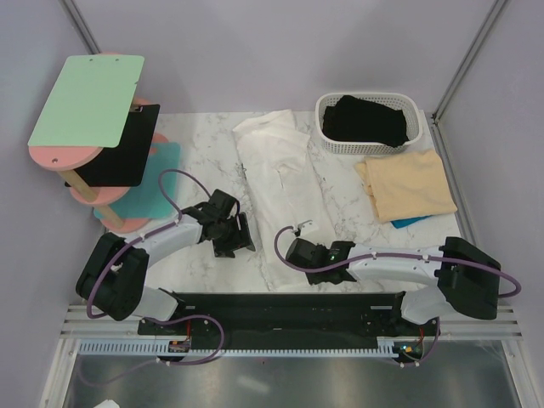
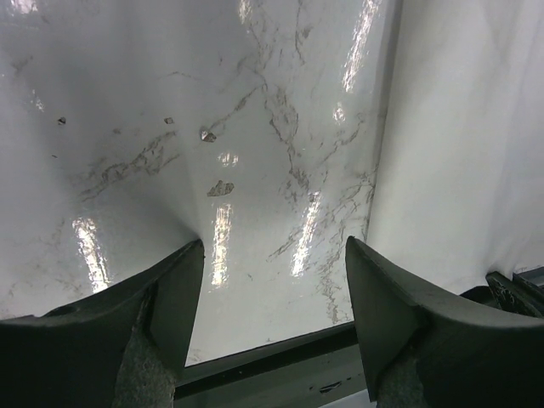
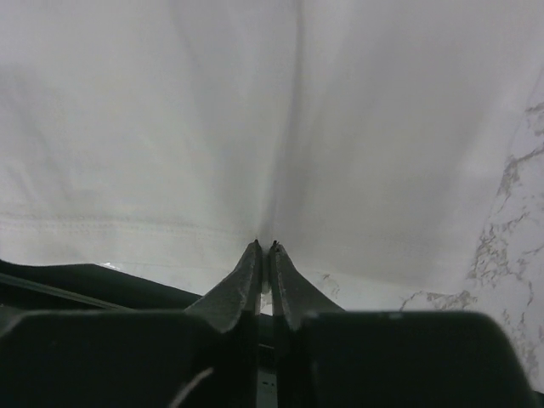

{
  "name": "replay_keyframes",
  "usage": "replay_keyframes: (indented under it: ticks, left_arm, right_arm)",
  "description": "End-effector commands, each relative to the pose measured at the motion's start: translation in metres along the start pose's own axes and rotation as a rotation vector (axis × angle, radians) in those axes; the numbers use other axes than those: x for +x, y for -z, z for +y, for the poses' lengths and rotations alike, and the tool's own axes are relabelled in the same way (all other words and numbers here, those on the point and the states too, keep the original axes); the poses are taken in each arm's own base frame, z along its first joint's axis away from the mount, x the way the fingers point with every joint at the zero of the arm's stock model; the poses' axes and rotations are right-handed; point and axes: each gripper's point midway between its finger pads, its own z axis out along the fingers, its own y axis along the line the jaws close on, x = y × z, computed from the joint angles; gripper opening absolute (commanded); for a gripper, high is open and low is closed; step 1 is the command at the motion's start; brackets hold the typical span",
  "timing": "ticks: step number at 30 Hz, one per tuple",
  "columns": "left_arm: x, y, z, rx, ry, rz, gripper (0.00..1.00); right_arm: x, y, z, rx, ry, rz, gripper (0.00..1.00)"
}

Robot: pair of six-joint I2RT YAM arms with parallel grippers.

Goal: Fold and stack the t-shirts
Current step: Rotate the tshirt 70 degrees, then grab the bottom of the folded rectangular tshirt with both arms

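- The white t-shirt (image 1: 276,178) lies as 1 long narrow strip down the middle of the bench (image 2: 170,127), with its near hem toward the robot. The tan t-shirt (image 1: 408,183) lies folded at the right. The black t-shirt (image 1: 367,119) sits inside the basket (image 1: 365,148).
- The right end effector (image 3: 265,248) is closed. It seems to pinch the near hem, because the creases in the cloth run to its tips.
- The left end effector (image 2: 274,241) is wide open and holds nothing. It is above bare bench, just beside the left edge of the white t-shirt.
- Risk: the hem is held at only 1 point, so I think a lift may let the free corners sag and the fold come out skewed. The pinch looks shallow, so the soft cotton may slip out.
- Hard to tell: how many layers are between the tips. No print shows on the white t-shirt. A blue item (image 1: 410,223) under the tan t-shirt is mostly covered.
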Motion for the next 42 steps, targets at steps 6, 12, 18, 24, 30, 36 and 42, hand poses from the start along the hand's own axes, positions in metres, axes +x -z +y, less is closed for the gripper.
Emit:
replay_keyframes:
  ticks: [6,12,18,24,30,36,42]
  left_arm:
    - [0.006,0.015,-0.018,0.106,-0.047,-0.04,0.78]
    - [0.031,0.019,-0.047,0.22,-0.052,-0.043,0.74]
    - [0.06,0.007,-0.067,0.275,-0.043,0.003,0.66]
    - [0.077,-0.004,-0.079,0.291,-0.033,0.025,0.62]
    - [0.088,-0.014,-0.081,0.271,-0.032,0.049,0.55]
    - [0.094,-0.017,-0.077,0.256,-0.025,0.071,0.21]
    - [0.095,-0.01,-0.065,0.224,0.001,0.054,0.02]
  right_arm:
    - [-0.034,0.026,-0.011,0.03,-0.119,-0.166,0.71]
    - [-0.056,0.039,-0.044,0.055,-0.258,-0.253,0.75]
    - [-0.035,0.019,-0.086,0.122,-0.377,-0.188,0.72]
    - [-0.018,0.004,-0.103,0.13,-0.467,-0.14,0.69]
    - [-0.012,-0.013,-0.094,0.062,-0.499,-0.129,0.59]
    - [-0.003,-0.025,-0.084,0.025,-0.478,-0.082,0.18]
    - [-0.002,-0.02,-0.074,-0.04,-0.464,-0.062,0.0]
